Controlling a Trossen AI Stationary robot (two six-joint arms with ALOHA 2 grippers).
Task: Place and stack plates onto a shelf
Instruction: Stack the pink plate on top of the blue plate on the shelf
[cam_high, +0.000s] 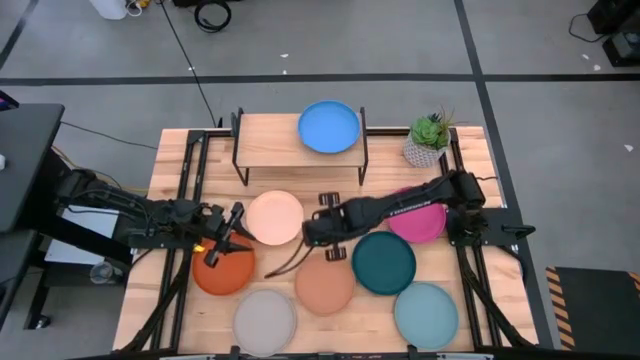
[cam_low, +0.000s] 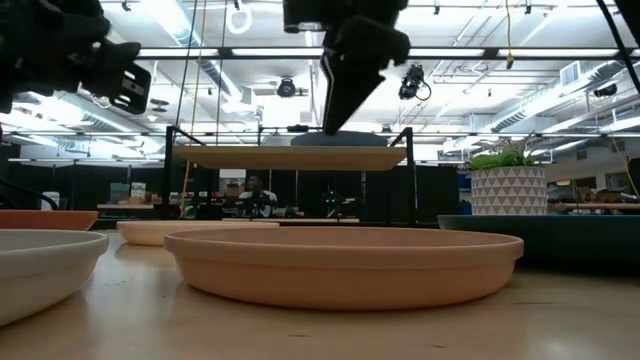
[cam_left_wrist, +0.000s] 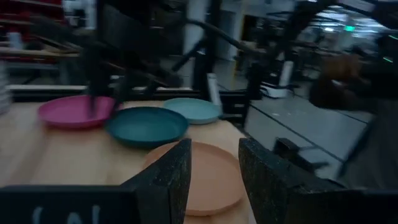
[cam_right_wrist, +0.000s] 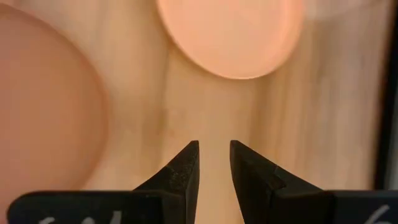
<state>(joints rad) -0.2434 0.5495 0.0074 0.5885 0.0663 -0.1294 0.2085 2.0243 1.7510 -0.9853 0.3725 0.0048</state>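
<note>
The shelf (cam_high: 290, 152) stands at the table's far middle with the blue plate (cam_high: 329, 127) on its right half. The cream (cam_high: 274, 217), orange (cam_high: 223, 270), terracotta (cam_high: 325, 285), dark teal (cam_high: 383, 262), magenta (cam_high: 422, 222), light grey (cam_high: 265, 320) and pale aqua (cam_high: 425, 313) plates lie flat on the table. My left gripper (cam_high: 233, 226) is open and empty over the orange plate's far edge, left of the cream plate. My right gripper (cam_right_wrist: 214, 152) is narrowly open and empty above bare table between the cream plate (cam_right_wrist: 230, 37) and the terracotta plate (cam_right_wrist: 43, 106).
A potted plant (cam_high: 428, 140) stands at the far right beside the shelf. Black rails (cam_high: 190, 180) run along the table's left and right sides. The shelf's left half is bare wood (cam_high: 265, 140).
</note>
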